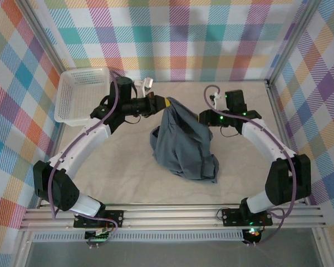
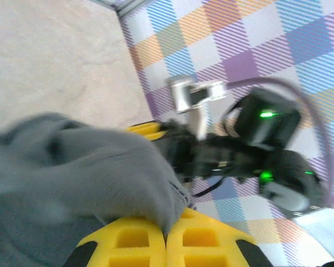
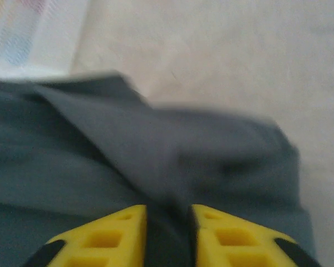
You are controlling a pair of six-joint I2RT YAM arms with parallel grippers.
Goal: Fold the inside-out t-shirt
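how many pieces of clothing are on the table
1: the t-shirt, bunched midway across the table, its top corner at the left tool. A smaller piece could hide under its folds.

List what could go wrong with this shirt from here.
1. The left pincer holds the bunched t-shirt by one small pinch; it may slip out.
2. The right pincer has its jaws apart with cloth between them, so that side may drop and crumple.
3. The left arm lies close to the white basket and may knock it.

The t-shirt [image 2: 72, 161] is blurred, its lower part cut off by the picture's edge.
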